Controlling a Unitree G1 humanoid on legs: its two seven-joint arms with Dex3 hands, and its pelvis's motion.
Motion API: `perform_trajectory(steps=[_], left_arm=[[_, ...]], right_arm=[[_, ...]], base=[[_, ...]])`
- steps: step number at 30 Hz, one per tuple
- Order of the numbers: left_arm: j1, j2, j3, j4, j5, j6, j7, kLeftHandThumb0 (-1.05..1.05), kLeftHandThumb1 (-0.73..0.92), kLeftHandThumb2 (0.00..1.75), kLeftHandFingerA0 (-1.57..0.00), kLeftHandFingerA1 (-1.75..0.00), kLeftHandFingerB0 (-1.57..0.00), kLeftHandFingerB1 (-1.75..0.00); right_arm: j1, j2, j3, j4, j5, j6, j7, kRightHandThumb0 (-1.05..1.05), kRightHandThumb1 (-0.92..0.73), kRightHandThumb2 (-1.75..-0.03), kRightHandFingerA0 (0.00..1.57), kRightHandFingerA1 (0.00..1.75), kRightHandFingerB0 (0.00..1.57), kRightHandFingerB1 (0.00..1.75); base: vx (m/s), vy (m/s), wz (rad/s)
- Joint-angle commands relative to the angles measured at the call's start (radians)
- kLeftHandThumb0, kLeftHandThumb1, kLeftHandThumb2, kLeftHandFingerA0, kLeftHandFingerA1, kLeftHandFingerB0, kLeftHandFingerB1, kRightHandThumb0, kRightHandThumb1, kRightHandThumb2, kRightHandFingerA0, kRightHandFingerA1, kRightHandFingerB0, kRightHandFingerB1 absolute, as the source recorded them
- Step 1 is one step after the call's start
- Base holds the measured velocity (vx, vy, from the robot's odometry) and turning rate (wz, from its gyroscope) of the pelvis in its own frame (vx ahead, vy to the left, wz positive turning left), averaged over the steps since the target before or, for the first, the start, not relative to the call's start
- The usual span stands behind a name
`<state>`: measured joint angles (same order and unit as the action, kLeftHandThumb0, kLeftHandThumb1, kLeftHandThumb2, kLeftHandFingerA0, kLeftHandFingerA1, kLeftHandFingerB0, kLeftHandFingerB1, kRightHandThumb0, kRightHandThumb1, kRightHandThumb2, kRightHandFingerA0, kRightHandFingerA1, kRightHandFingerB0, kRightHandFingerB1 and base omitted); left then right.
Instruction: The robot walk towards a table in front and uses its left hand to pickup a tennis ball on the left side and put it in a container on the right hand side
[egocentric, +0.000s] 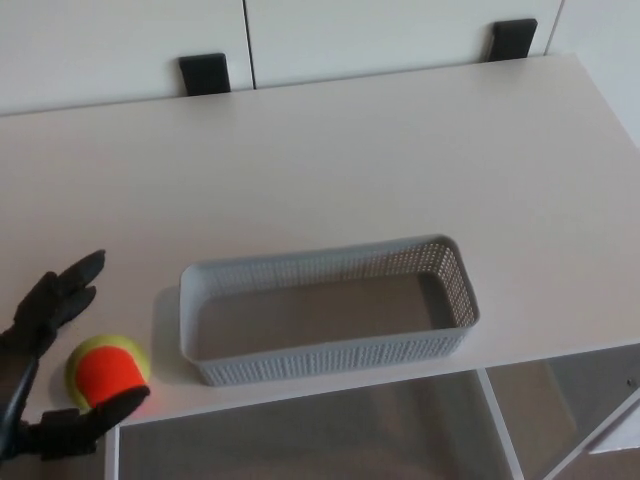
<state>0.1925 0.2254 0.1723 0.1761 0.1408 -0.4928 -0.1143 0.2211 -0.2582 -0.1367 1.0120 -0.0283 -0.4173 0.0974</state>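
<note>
**A:** Which step are you on?

**B:** The grasp, as I judge it. My left robot hand (35, 325) is spread wide and has hold of nothing. Its two fingers (62, 285) reach out on the far side and the thumb (100, 415) curls round on the near side. The tennis ball (107, 372), yellow-green with an orange patch, sits on the worktop (350, 150) in the gap between them, close to the near edge. The thumb tip looks to be touching the ball or nearly so, though I cannot tell which. The fingers stand apart from it.

**A:** And where does it go?

**B:** Into the grey perforated basket (330, 352). It lies to the right of my robot hand, just beyond the ball, with its long side running off to the right. It is empty. My right robot hand is out of sight.

**A:** What does the next move need?

**B:** The fingers should come down over the far side of the ball while the thumb presses from the near side, so both meet it together. The ball is round and sits near the worktop's edge, so I think a lopsided squeeze could roll it off the front. Once the hold is firm, I need to lift it above the basket's near wall. Then I carry it right and let go over the open middle, not over the rim.
</note>
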Motion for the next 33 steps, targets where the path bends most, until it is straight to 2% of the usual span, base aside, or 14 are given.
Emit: perform_trajectory(steps=[1, 9, 13, 15, 16, 23, 24, 26, 27, 28, 30, 31, 32, 33], left_arm=[[-0.085, -0.004, -0.029, 0.078, 0.133, 0.077, 0.137, -0.65, 0.41, 0.68, -0.21, -0.45, -0.13, -0.35], [-0.211, 0.035, -0.159, 0.270, 0.280, 0.120, 0.216, -0.68, 0.41, 0.72, -0.27, -0.47, -0.09, -0.34], [-0.223, 0.045, -0.217, 0.345, 0.285, 0.086, 0.233, -0.68, 0.39, 0.69, -0.18, -0.41, -0.13, -0.34], [-0.216, 0.050, -0.254, 0.387, 0.304, 0.060, 0.254, -0.65, 0.44, 0.55, -0.23, -0.35, -0.18, -0.27], [-0.205, 0.054, -0.278, 0.401, 0.331, 0.052, 0.279, -0.32, 0.14, 0.81, -0.09, -0.51, -0.06, -0.49], [-0.158, 0.070, -0.357, 0.432, 0.336, -0.009, 0.327, -0.31, 0.15, 0.81, -0.09, -0.51, -0.07, -0.50], [-0.161, 0.072, -0.364, 0.436, 0.339, -0.011, 0.333, -0.69, 0.38, 0.71, -0.21, -0.42, -0.16, -0.35], [-0.158, 0.077, -0.376, 0.441, 0.338, -0.009, 0.340, -0.66, 0.39, 0.73, -0.33, -0.48, -0.17, -0.37], [-0.153, 0.073, -0.375, 0.436, 0.322, 0.014, 0.327, -0.63, 0.41, 0.76, -0.54, -0.61, -0.36, -0.46], [-0.149, 0.067, -0.371, 0.426, 0.312, 0.047, 0.328, -0.55, 0.49, 0.80, -0.88, -1.31, -0.73, -1.17], [-0.148, 0.060, -0.365, 0.419, 0.307, 0.075, 0.345, -0.43, 0.50, 0.85, -1.01, -1.34, -0.87, -1.23], [-0.151, 0.059, -0.364, 0.426, 0.305, 0.065, 0.357, -0.43, 0.50, 0.85, -1.01, -1.34, -0.87, -1.23], [-0.154, 0.056, -0.357, 0.433, 0.290, 0.052, 0.358, -0.26, 0.71, 0.59, -0.68, -1.75, -0.52, -1.69], [-0.158, 0.052, -0.349, 0.441, 0.271, 0.038, 0.356, -0.26, 0.71, 0.59, -0.68, -1.75, -0.52, -1.69]], right_arm=[[0.004, 0.005, -0.003, -0.028, 0.013, 0.013, 0.002, -0.67, -0.58, -0.58, 0.67, 0.67, 0.46, 0.47], [-0.014, 0.012, -0.011, -0.034, 0.017, 0.011, -0.005, -0.68, -0.58, -0.58, 0.69, 0.69, 0.48, 0.47], [-0.007, 0.006, -0.010, -0.096, 0.020, 0.046, 0.004, -0.68, -0.59, -0.57, 0.67, 0.67, 0.47, 0.47], [0.003, 0.007, -0.010, -0.133, 0.019, 0.072, 0.002, -0.69, -0.58, -0.58, 0.67, 0.69, 0.48, 0.48], [-0.008, 0.007, -0.011, -0.109, 0.019, 0.050, 0.006, -0.68, -0.60, -0.58, 0.68, 0.68, 0.46, 0.47], [-0.028, -0.003, -0.008, -0.070, 0.008, 0.024, 0.009, -0.69, -0.60, -0.58, 0.67, 0.67, 0.46, 0.46], [-0.032, -0.003, -0.009, -0.068, 0.010, 0.027, 0.009, -0.68, -0.60, -0.58, 0.68, 0.67, 0.46, 0.46], [-0.037, -0.006, -0.008, -0.070, 0.006, 0.032, 0.002, -0.67, -0.61, -0.58, 0.68, 0.67, 0.45, 0.46], [-0.036, -0.007, -0.007, -0.071, 0.004, 0.029, 0.001, -0.68, -0.61, -0.58, 0.69, 0.68, 0.45, 0.45], [-0.038, -0.007, -0.006, -0.071, 0.002, 0.036, -0.003, -0.67, -0.61, -0.58, 0.68, 0.67, 0.48, 0.46], [-0.040, -0.006, -0.005, -0.071, -0.001, 0.049, -0.010, -0.67, -0.61, -0.58, 0.68, 0.68, 0.48, 0.46], [-0.040, -0.006, -0.004, -0.071, -0.002, 0.048, -0.010, -0.67, -0.61, -0.58, 0.68, 0.68, 0.48, 0.46], [-0.043, -0.005, -0.006, -0.070, 0.002, 0.050, -0.007, -0.67, -0.60, -0.58, 0.68, 0.69, 0.48, 0.47], [-0.046, -0.003, -0.009, -0.069, 0.006, 0.053, -0.004, -0.67, -0.60, -0.58, 0.68, 0.69, 0.48, 0.47]], base=[[0.00, 0.000, 0.00], [0.00, 0.000, 0.00], [0.00, 0.000, 0.00], [0.00, 0.000, 0.00], [0.00, 0.000, 0.00], [0.00, 0.000, 0.00], [0.00, 0.000, 0.00], [0.00, 0.000, 0.00], [0.00, 0.000, 0.00], [0.00, 0.000, 0.00], [0.00, 0.000, 0.00], [0.00, 0.000, 0.00], [0.00, 0.000, 0.00], [0.00, 0.000, 0.00]])
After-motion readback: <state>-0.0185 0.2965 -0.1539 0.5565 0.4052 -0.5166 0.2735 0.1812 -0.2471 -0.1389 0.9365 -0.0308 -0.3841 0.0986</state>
